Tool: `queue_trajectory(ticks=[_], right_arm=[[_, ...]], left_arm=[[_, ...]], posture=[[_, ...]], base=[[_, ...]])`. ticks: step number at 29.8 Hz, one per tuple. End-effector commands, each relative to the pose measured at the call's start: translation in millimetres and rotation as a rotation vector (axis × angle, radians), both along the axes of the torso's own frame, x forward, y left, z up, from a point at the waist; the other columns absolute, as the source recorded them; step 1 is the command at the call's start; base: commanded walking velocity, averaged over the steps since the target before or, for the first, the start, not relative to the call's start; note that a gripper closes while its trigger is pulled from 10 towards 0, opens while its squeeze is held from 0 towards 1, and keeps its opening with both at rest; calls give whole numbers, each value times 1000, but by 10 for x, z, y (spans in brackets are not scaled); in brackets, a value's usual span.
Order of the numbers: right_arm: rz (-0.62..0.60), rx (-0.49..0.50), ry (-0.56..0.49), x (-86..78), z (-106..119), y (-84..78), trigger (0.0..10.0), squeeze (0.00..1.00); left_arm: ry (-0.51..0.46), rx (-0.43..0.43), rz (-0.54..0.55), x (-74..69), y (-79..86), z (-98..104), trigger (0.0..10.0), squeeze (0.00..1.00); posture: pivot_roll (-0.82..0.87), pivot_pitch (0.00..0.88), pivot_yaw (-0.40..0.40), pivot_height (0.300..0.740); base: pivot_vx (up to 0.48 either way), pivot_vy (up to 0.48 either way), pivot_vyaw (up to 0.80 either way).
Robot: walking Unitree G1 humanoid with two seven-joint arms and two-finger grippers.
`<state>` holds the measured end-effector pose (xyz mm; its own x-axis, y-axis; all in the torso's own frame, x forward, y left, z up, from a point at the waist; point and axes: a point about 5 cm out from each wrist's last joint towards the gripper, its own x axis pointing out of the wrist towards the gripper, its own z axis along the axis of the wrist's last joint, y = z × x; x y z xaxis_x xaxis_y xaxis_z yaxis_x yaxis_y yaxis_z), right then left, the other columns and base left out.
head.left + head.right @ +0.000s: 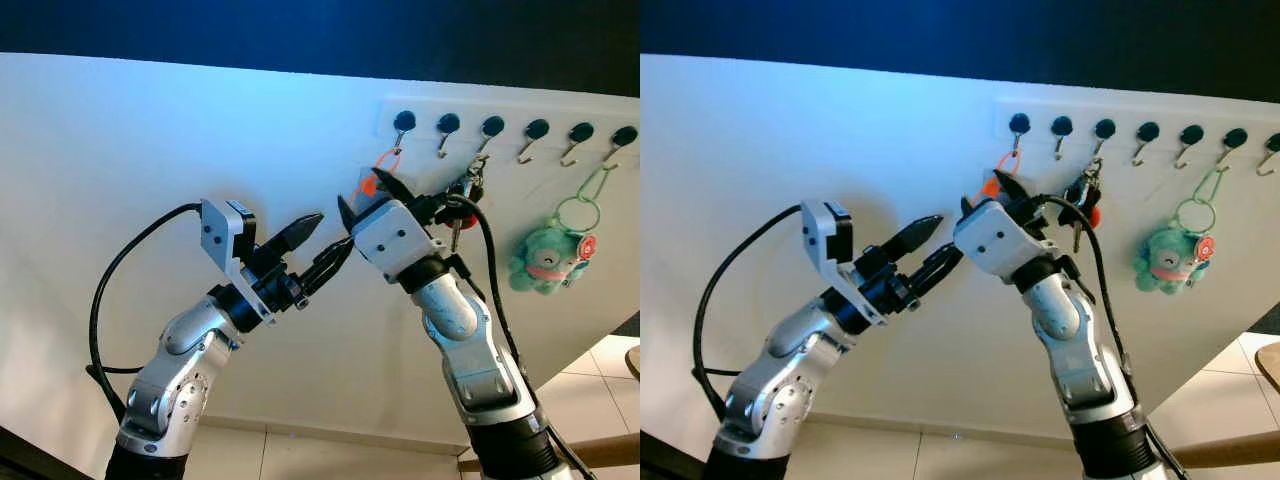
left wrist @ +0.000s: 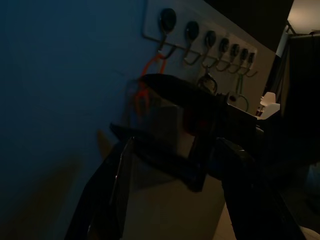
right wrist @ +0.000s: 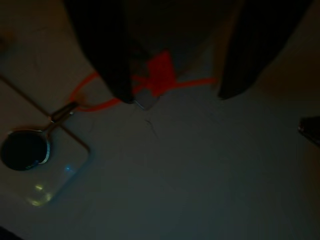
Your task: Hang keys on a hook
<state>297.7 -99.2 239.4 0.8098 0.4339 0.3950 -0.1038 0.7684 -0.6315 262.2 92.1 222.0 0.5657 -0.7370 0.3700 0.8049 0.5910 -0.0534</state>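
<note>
A white rack [image 1: 510, 112] on the wall carries several hooks with black knobs. An orange cord loop [image 1: 388, 158] with an orange tag [image 3: 160, 70] hangs on the leftmost hook [image 3: 60, 112]. My right gripper [image 1: 362, 192] is raised to the wall just below that hook, open, with the tag and cord lying between its fingers [image 3: 115, 75]. My left gripper [image 1: 332, 231] is open and empty, pointing at the back of the right gripper from the left. The left wrist view shows the orange loop [image 2: 150, 70] above the right gripper's dark body.
A bunch of keys [image 1: 465, 190] with a red piece hangs on the third hook. A green plush keychain [image 1: 548, 258] hangs by a green ring from the second hook from the right. The hooks between them are bare. Tiled floor [image 1: 590, 400] lies below the wall.
</note>
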Motion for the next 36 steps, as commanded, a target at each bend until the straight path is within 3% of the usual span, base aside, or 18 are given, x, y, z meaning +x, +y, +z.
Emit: queue_trajectory(ticks=[1, 6, 7, 18, 24, 36], right_arm=[[-15, 6, 60, 39, -105, -30, 10000, 1000], [-62, -57, 16, 21, -132, -56, 10000, 980], [-60, -51, -7, -5, -140, -64, 10000, 0], [-47, 4, -116, -274, -388, -142, 10000, 0], [-52, 35, -137, -316, -420, -166, 10000, 0], [-11, -21, 24, -486, -1069, -225, 10000, 0]], left_arm=[[-9, 1, -8, -11, -9, 33, 10000, 0], [-10, 1, -3, -4, -2, 37, 10000, 0], [-10, 1, -3, -6, -2, 36, 10000, 0], [1, -25, -1, -23, 1, 30, 10000, 0], [4, -33, 1, -26, 3, 27, 10000, 0], [55, -46, 107, 0, 133, -154, 10000, 0]], posture=[[30, 75, -27, 740], [29, 76, -26, 740], [29, 76, -26, 740], [30, 84, -23, 740], [29, 82, -21, 740], [29, 71, -16, 740]], base=[[0, 0, 0], [0, 0, 0], [0, 0, 0], [0, 0, 0], [0, 0, 0], [0, 0, 0]])
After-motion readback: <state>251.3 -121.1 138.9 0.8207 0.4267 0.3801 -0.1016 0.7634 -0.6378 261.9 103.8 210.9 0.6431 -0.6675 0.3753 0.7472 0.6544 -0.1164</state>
